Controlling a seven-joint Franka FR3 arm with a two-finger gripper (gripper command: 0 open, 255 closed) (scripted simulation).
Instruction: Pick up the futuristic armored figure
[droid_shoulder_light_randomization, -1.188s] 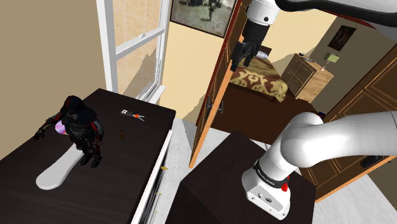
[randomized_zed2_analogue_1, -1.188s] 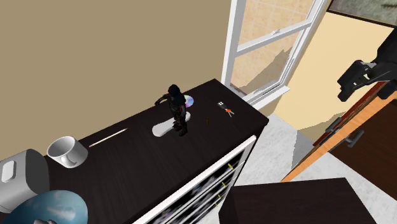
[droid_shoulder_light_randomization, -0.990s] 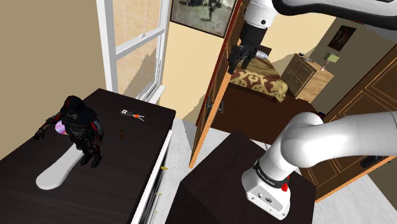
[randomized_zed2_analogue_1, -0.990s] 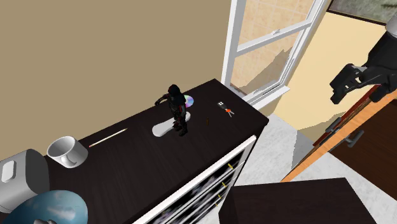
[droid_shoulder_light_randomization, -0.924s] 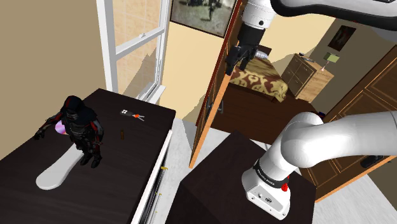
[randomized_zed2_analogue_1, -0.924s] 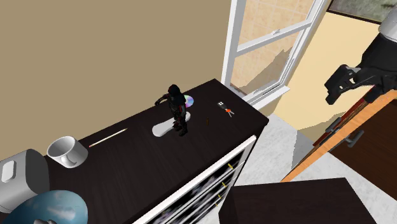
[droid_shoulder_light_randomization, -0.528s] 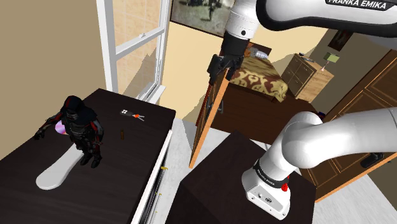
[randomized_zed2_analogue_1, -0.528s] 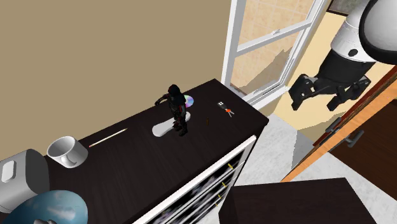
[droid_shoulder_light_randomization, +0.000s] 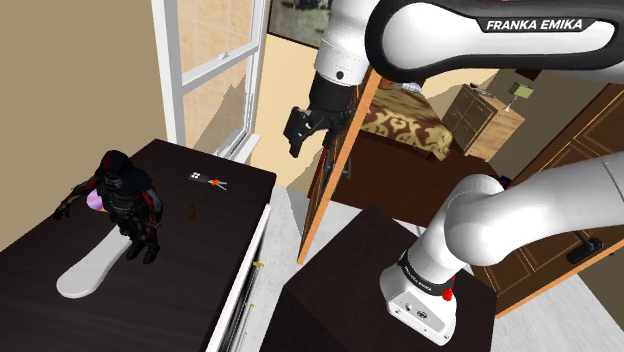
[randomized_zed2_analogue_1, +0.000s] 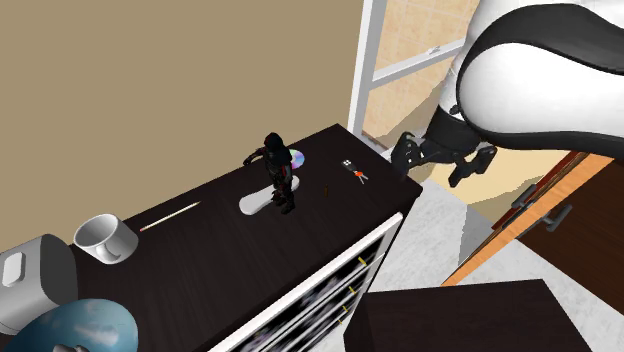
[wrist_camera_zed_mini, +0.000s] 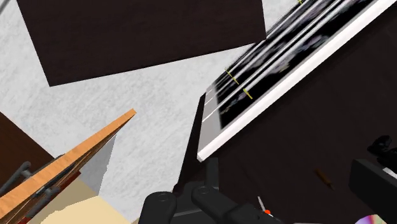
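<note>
Dark armored figure (droid_shoulder_light_randomization: 126, 198) (randomized_zed2_analogue_1: 279, 171) stands upright beside a white board (droid_shoulder_light_randomization: 84, 266) (randomized_zed2_analogue_1: 256, 201), near the wall-side edge of the dark worktop (droid_shoulder_light_randomization: 185, 295) (randomized_zed2_analogue_1: 230, 265), toward its window end. Claw (droid_shoulder_light_randomization: 297, 135) (randomized_zed2_analogue_1: 432, 168) hangs in the air past the worktop's window-end edge, fingers apart, nothing between them, well apart from the figure. White mug (randomized_zed2_analogue_1: 103, 238) sits toward the opposite end.

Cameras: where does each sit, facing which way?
Shoulder view: beside the stand, looking down over the dark-topped cabinet; white arm, black two-finger gripper.
Second exterior view: above the cabinet, facing the window; arm, gripper.
Wrist view: on the wrist, facing floor and cabinet front; gripper base.
Shared: both exterior views show the black-and-red armored figure.
</note>
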